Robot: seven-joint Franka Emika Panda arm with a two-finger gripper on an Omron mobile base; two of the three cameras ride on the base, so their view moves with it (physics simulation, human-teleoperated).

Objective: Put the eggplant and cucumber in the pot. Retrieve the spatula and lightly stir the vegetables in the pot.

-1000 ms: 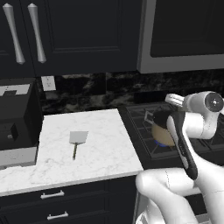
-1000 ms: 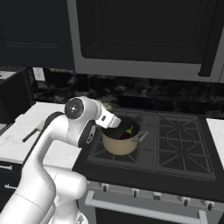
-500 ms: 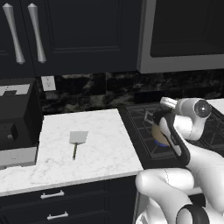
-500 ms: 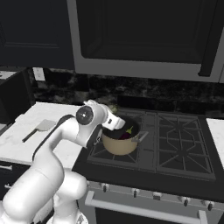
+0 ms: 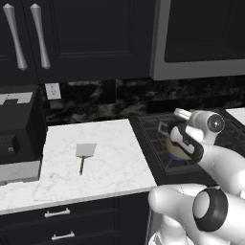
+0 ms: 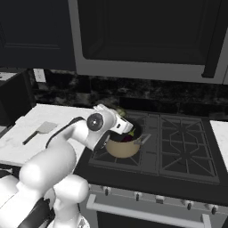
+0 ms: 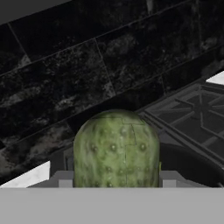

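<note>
From the hand camera I saw the tool (image 7: pixel 116 186) clenched on the cucumber (image 7: pixel 116 148), its bumpy green end sticking out ahead between the fingers toward the dark backsplash. In the right base view the tool (image 6: pixel 126 128) hung over the rim of the pot (image 6: pixel 122 147) on the stove's left front burner, and something dark purple, the eggplant (image 6: pixel 129 138), lay inside. The spatula (image 5: pixel 84 154) lay flat on the white marble surface (image 5: pixel 110 162), well apart from the pot, blade toward the wall.
</note>
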